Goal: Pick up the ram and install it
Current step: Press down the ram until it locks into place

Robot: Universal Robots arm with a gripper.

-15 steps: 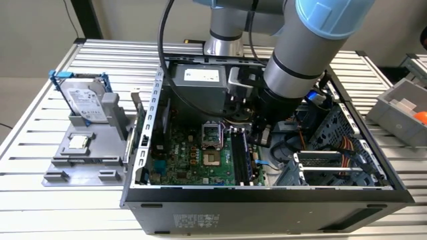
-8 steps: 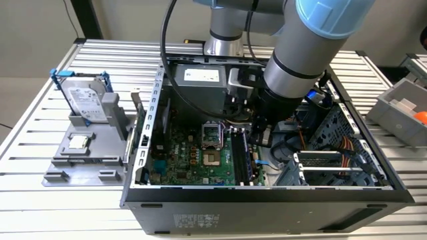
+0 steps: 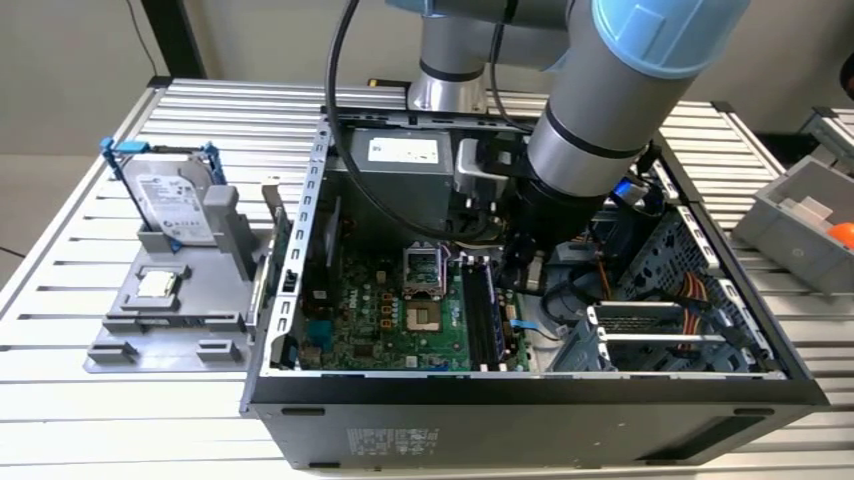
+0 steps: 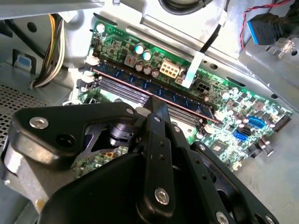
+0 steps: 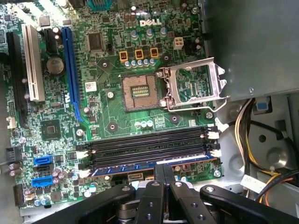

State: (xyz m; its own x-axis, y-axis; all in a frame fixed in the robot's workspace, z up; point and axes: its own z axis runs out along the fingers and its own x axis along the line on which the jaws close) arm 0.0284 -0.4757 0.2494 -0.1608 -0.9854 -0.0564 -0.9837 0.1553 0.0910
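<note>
Gripper (image 5: 163, 173) fingers pinched together | ram (image 5: 140, 165) seated in slot, beneath fingertips

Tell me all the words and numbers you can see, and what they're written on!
Only one word can be quoted here.
motherboard: a white brand logo in the first wrist view, "DELL".
white sticker on the motherboard: too small to read.
power supply label: too small.
hard drive label: blurred.
computer case sticker: too small.

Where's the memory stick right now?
The ram sits in a slot on the motherboard, right below the gripper, in both wrist views.
</note>
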